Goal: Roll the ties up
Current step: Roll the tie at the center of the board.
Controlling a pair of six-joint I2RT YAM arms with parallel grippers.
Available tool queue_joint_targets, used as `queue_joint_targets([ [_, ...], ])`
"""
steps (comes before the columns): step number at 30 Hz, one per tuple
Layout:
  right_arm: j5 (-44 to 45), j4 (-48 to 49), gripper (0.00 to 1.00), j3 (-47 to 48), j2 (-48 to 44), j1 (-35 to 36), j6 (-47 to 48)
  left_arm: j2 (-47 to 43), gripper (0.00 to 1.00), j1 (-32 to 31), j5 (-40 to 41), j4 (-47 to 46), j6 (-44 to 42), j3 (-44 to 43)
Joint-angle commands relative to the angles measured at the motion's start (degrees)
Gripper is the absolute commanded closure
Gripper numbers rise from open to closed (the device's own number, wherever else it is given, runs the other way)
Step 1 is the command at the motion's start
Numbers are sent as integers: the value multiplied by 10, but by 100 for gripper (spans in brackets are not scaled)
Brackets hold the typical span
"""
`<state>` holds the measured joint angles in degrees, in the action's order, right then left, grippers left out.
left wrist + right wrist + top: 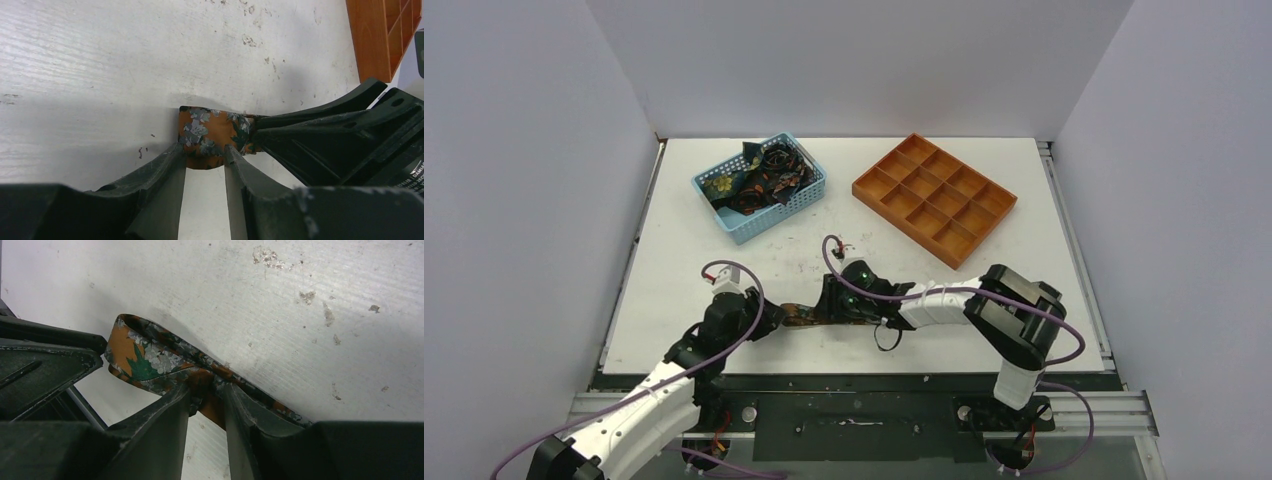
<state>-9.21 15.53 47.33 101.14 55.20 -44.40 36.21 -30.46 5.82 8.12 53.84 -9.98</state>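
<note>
An orange floral tie (802,316) lies on the white table near the front edge, between my two grippers. My left gripper (769,318) is closing on its folded end; in the left wrist view the end (212,132) sits at the parted fingertips, gripper (205,152) not yet shut on it. My right gripper (836,305) is closing on the same tie; in the right wrist view the fabric loop (150,360) sits at the fingertips, gripper (206,390) not yet clamped on the strip. Several more dark floral ties (759,178) lie heaped in the basket.
A light-blue mesh basket (807,203) stands at the back left. An orange compartment tray (936,197) stands at the back right, its corner showing in the left wrist view (380,35). Grey walls enclose the table on three sides.
</note>
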Motion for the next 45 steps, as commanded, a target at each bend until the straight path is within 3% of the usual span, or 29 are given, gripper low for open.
queue_joint_targets([
  [1,20,24,70,-14,-6,5,10,21,69,6,-32,-66,9,6],
  [8,51,0,73,-16,-18,28,50,5,74,7,-31,-60,19,16],
  [14,80,-55,48,19,-59,27,75,-67,74,8,10,50,15,-18],
  [18,90,-111,45,76,-65,14,101,-129,74,7,20,107,16,-33],
  [24,108,-167,56,183,9,3,136,-153,79,5,-18,127,44,-21],
  [30,97,-224,69,296,124,4,172,-147,100,-13,-58,110,56,-6],
  [34,77,-240,70,323,173,9,194,-126,100,-71,-71,81,72,11],
  [39,80,-247,70,330,197,16,204,-44,100,-178,-7,5,101,21],
  [45,90,-256,70,323,198,28,220,40,100,-200,39,-70,104,26],
])
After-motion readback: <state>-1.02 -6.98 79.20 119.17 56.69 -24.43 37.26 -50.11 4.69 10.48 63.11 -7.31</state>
